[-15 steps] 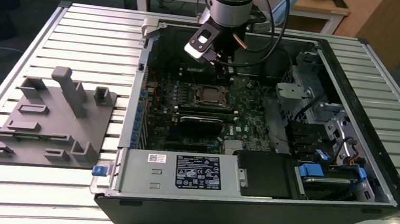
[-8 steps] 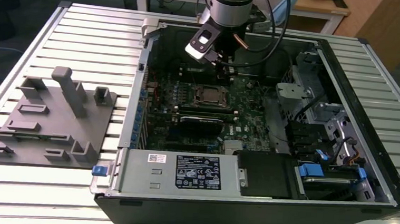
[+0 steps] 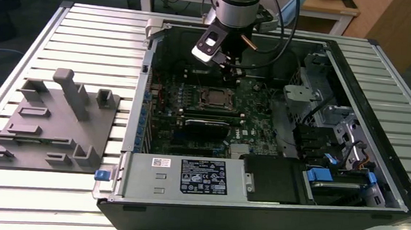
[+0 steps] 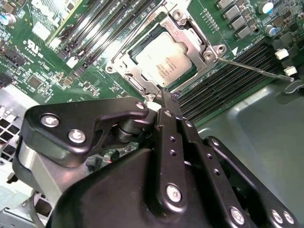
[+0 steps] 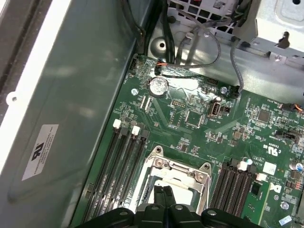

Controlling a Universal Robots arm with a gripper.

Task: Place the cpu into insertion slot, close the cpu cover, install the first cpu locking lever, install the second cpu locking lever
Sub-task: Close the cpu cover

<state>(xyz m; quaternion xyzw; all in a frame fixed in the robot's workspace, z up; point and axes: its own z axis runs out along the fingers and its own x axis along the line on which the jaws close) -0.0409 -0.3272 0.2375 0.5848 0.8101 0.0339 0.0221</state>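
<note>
On the slatted table [image 3: 88, 31] the open case [image 3: 255, 229] lies flat, so the arm can reach in. The cpu [image 4: 164, 57] sits in the slot [image 3: 214, 96] with the cover [image 4: 126, 66] down over it. The fingers [image 4: 167, 102] are pinched together and empty, tip at the cover's edge, likely to nudge a lever [image 4: 256, 69].

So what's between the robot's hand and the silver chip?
Only the silver edge of the cpu cover, seen in the second wrist view. The hand is right by that edge, close to the cpu.
</note>
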